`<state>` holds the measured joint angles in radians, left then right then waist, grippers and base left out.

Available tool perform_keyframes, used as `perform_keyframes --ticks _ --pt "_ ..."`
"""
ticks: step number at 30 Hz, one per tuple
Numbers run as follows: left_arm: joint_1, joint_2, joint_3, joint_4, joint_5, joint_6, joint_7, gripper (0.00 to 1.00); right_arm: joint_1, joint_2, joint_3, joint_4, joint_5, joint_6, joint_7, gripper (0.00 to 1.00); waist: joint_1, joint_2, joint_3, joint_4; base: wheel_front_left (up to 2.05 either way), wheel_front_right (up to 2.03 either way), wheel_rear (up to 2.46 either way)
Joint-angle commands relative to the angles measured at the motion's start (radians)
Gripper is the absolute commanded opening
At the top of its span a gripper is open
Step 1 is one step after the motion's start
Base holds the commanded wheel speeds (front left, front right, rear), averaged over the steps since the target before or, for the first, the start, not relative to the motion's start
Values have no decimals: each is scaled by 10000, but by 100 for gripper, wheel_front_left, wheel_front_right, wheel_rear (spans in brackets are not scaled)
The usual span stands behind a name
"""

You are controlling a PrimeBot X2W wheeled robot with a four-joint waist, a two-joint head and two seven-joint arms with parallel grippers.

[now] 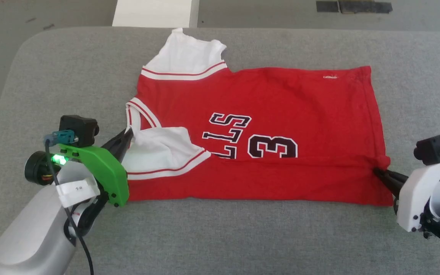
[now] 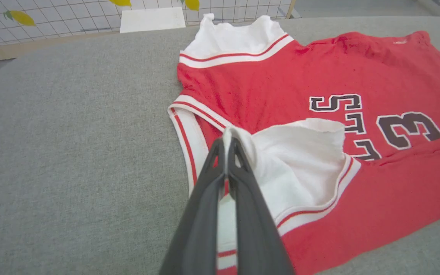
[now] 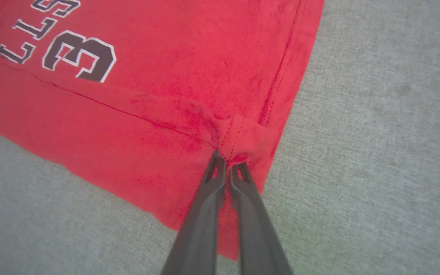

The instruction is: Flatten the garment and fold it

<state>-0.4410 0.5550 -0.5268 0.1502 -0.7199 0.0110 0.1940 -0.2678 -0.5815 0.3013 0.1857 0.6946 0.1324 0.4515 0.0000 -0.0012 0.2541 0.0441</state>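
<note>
The red jersey garment (image 1: 273, 99) lies on the grey table with its near long edge folded over onto the black lettering and number 3 (image 1: 271, 147). My left gripper (image 1: 127, 134) is shut on the white sleeve (image 2: 300, 160), pinching its cloth at the collar end of the garment (image 2: 319, 68). At the hem end, my right gripper (image 1: 378, 172) is shut on the bunched red hem corner of the garment (image 3: 189, 84), which puckers around the fingertips (image 3: 220, 162). The far white sleeve (image 1: 185, 57) lies flat at the top.
The grey padded table (image 1: 243, 236) has free room in front of and beside the garment. A white board (image 1: 153, 13) stands beyond the far edge. A netted wall (image 2: 52, 15) shows behind the table in the left wrist view.
</note>
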Motion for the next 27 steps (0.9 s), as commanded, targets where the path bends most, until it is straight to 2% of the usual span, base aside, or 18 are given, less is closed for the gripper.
perform_keyframes --ticks 1,6,7,8,9,14,17,22,27 --pt "-269 -109 -53 239 98 -60 -14 0 -243 75 103 105 -40 -17 -38 0 0 12 160 -82 0 0 0" --pt "-628 -495 -233 1491 167 -148 -138 0 -602 205 401 529 -195 -17 -272 0 0 12 279 -119 0 0 0" --pt "-681 -551 -245 1705 181 -161 -204 31 -637 260 373 665 -203 -17 -291 0 0 12 282 -127 0 0 0" --pt "-746 -623 -244 1961 210 -150 -318 100 -694 310 362 766 -280 -17 -391 49 0 12 274 -134 0 0 0" --pt "-793 -683 -254 2142 228 -157 -398 100 -726 359 348 845 -330 -17 -470 100 0 12 256 -138 0 0 0" --pt "-816 -973 -269 2771 195 -238 -875 100 -732 433 282 1021 -711 -17 -785 100 0 12 -79 -107 0 0 0" --pt "-577 -1163 -29 2873 -66 -106 -1257 100 -533 645 -6 934 -1019 -17 -980 100 0 12 -390 -104 0 0 0" --pt "227 -1390 327 2486 -405 320 -1905 100 167 1617 -1267 832 -1954 -17 -718 100 0 12 -905 -126 0 0 0" --pt "1051 -1451 432 1615 -341 1066 -2227 100 1005 2938 -2935 364 -3365 -17 223 100 0 12 -1238 -60 0 0 0"
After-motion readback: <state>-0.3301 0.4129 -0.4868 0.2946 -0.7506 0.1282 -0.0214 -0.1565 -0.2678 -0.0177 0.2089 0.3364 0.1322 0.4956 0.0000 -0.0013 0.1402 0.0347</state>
